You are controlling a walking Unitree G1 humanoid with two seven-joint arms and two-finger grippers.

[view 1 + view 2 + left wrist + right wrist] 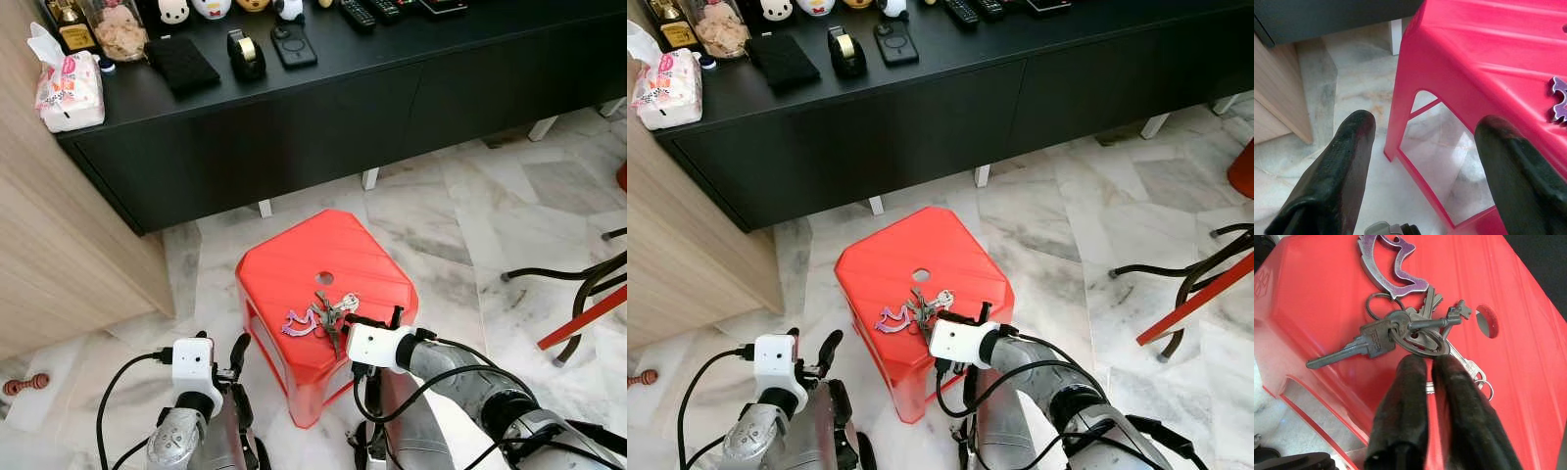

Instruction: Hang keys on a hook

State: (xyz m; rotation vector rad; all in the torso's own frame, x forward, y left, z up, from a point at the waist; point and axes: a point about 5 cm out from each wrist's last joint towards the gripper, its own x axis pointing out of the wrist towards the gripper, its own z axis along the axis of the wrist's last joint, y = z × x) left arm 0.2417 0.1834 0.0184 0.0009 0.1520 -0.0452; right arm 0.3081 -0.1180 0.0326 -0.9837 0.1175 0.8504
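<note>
Keys on red stool; right gripper jaws closed, tips touching key ring.

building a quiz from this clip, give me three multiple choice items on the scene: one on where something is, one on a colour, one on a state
1. Where does the bunch of metal keys with the purple charm lie?
A. on the black cabinet
B. on the red plastic stool
C. on the marble floor

2. What colour is the flat charm on the key ring?
A. purple
B. green
C. yellow

3. How do the fingers of the right end effector stand?
A. spread wide, far from the keys
B. close together at the key ring
C. around a stool leg

Answers:
1 B, the keys rest on top of the stool.
2 A, the right wrist view shows a purple charm.
3 B, the two black fingers nearly touch at the ring.
</note>
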